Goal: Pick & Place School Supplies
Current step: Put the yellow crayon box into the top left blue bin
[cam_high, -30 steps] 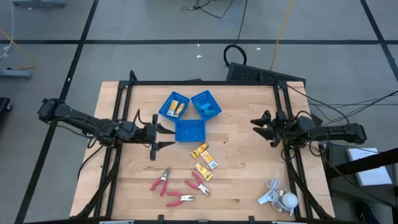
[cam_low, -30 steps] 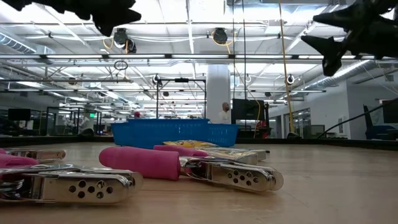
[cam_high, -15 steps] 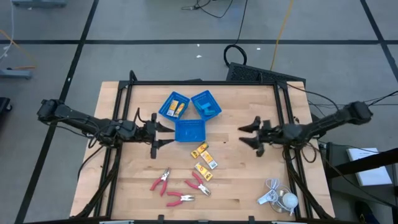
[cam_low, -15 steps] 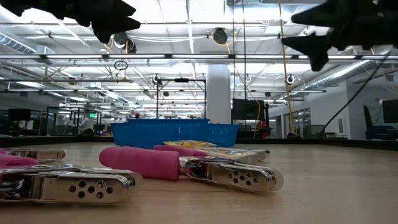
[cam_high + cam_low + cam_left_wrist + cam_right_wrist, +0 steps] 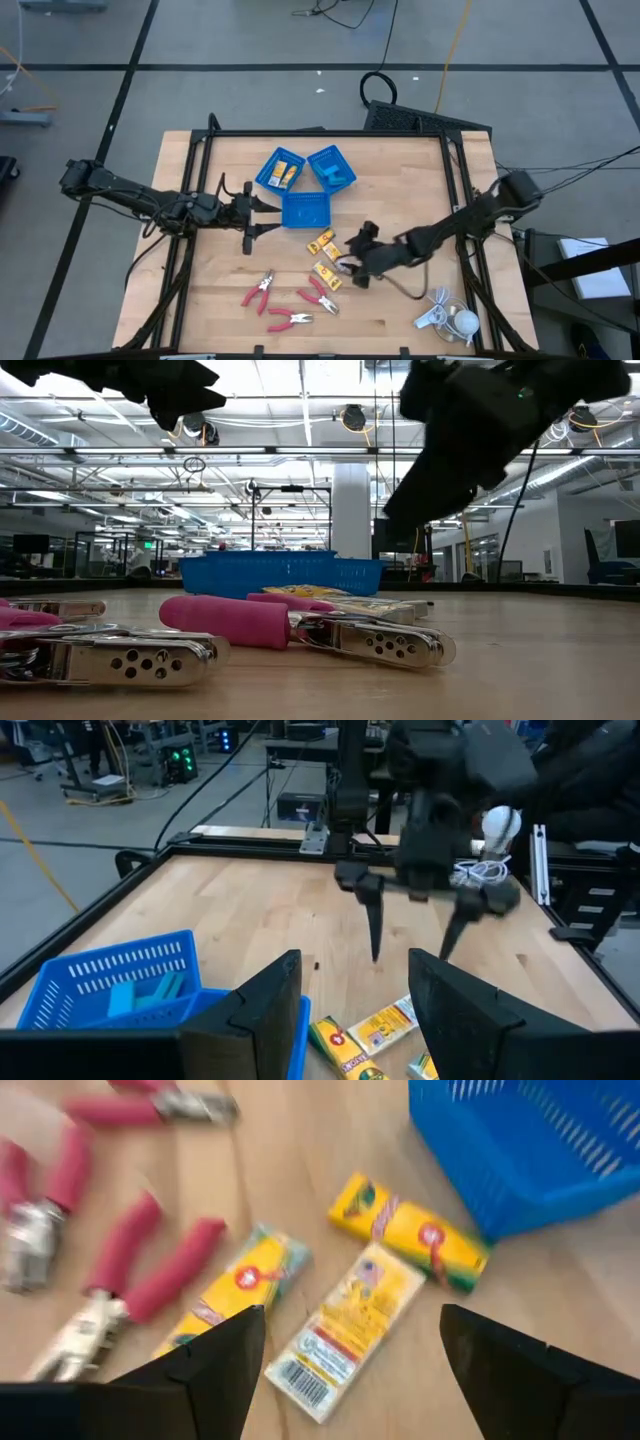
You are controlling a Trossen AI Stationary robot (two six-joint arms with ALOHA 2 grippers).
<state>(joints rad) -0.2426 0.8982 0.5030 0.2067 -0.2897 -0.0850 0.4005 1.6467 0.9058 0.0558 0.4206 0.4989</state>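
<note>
The high view looks straight down on the whole table (image 5: 400, 190). The low view sits at tabletop height, close behind the pliers (image 5: 300, 628). The left wrist view looks across the table, the right one down at it; both share the yellow packets (image 5: 350, 1325) beside a blue tray (image 5: 110, 985).

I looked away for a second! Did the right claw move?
Yes. The right claw swung in from the table's right edge toward the middle, and now hovers open over the yellow packets.

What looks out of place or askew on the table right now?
Nothing damaged or spilled. Three yellow packets lie loose at mixed angles beside the front blue tray, under the open right claw. The white corded gadget sits apart at the table's corner.
</note>
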